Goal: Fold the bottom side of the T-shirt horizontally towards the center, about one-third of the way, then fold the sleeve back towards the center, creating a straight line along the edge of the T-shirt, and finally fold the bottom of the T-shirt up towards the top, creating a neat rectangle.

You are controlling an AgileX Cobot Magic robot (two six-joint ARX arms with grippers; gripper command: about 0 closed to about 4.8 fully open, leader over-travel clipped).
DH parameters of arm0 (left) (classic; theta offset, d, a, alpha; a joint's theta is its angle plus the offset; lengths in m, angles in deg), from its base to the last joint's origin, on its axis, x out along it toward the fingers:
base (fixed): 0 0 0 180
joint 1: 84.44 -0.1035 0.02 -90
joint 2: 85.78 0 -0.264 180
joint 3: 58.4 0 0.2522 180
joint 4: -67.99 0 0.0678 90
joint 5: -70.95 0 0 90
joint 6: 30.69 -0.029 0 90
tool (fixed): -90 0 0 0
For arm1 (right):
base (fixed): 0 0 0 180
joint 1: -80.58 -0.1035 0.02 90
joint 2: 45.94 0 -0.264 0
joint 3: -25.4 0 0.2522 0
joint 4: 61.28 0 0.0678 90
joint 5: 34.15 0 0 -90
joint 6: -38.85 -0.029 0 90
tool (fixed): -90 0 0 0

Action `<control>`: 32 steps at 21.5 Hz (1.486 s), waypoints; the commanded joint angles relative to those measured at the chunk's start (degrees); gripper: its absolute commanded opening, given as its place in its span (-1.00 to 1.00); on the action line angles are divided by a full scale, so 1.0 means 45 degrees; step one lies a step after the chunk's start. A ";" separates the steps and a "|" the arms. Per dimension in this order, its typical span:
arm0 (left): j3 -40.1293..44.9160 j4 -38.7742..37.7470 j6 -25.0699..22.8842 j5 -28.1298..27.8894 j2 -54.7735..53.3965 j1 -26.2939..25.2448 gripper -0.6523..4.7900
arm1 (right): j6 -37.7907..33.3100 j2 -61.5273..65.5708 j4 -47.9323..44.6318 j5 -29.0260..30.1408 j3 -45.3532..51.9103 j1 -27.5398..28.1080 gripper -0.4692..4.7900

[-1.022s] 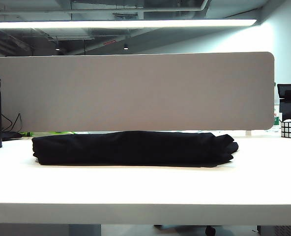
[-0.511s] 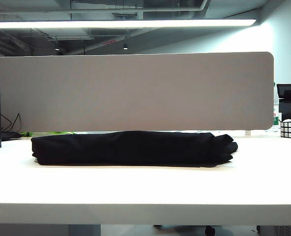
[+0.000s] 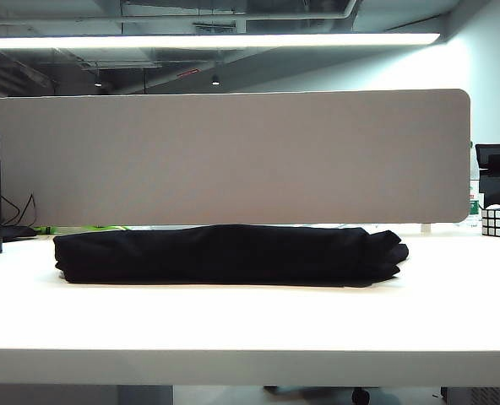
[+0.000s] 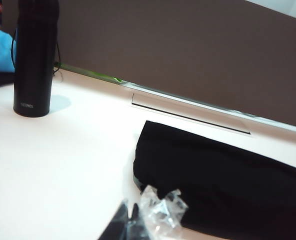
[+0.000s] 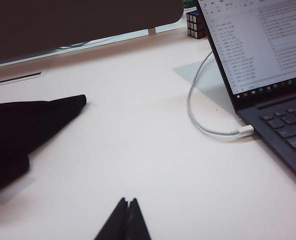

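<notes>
The black T-shirt [image 3: 225, 253] lies folded into a long, low bundle across the middle of the white table [image 3: 250, 321]. Its bottom hem and sleeve cannot be told apart in the folds. Neither gripper shows in the exterior view. In the left wrist view my left gripper [image 4: 131, 206] is shut, just off one end of the T-shirt [image 4: 228, 190], with a crumpled bit of clear film [image 4: 160, 210] beside its fingers. My right gripper [image 5: 128, 201] is shut and empty over bare table, apart from the other end of the T-shirt [image 5: 23, 125].
A black flask [image 4: 35, 55] stands at the table's left. The grey divider panel [image 3: 225, 156] runs along the back. On the right are a Rubik's cube [image 5: 195, 24], an open laptop [image 5: 268, 60] and its white cable [image 5: 198, 110].
</notes>
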 commanded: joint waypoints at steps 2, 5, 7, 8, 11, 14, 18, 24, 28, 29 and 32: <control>-0.0010 0.0199 -0.0627 -0.0092 -0.0005 -0.0005 -0.78 | 0.0146 -0.0019 -0.0520 -0.0233 0.0612 -0.0340 -0.84; -0.0010 0.0214 -0.0670 -0.0384 -0.0005 0.0000 -0.78 | 0.0622 -0.0024 -0.0593 -0.0549 0.0612 -0.0811 -0.84; -0.0010 0.0267 -0.0782 -0.0554 -0.0005 0.0000 -0.78 | 0.0860 -0.0024 -0.0631 -0.0646 0.0612 -0.1263 -0.84; -0.0010 0.0262 -0.0903 -0.0549 -0.0005 0.0000 -0.78 | 0.1054 -0.0024 -0.0627 -0.0695 0.0612 -0.1549 -0.84; -0.0010 0.0257 -0.2040 -0.0461 -0.0010 0.0204 -0.78 | 0.1608 -0.0024 -0.0709 -0.1817 0.0612 -0.3254 -0.84; -0.0010 0.0447 -0.2744 -0.0777 -0.0010 0.0748 -0.78 | 0.1943 -0.0024 -0.1316 -0.3478 0.0612 -0.4940 -0.84; -0.0005 0.2137 -0.3599 -0.1103 -0.0010 0.0884 -0.78 | 0.2613 -0.0024 -0.2807 -0.4595 0.0607 -0.6295 -0.84; -0.0005 0.2351 -0.3735 -0.1078 -0.0010 0.0884 -0.78 | 0.2555 -0.0024 -0.3181 -0.3701 0.0568 -0.5761 -0.84; -0.0024 0.2361 -0.4342 -0.1069 -0.0010 0.0884 -0.78 | 0.2103 -0.0024 -0.3157 -0.2336 0.0563 -0.4619 -0.84; -0.0024 0.2390 -0.4308 -0.0952 -0.0010 0.0884 -0.78 | 0.1875 -0.0024 -0.3152 -0.2166 0.0563 -0.4250 -0.84; -0.0024 0.2390 -0.4231 -0.0170 -0.0010 0.0884 -0.78 | 0.1579 -0.0024 -0.3283 -0.1719 0.0563 -0.3400 -0.84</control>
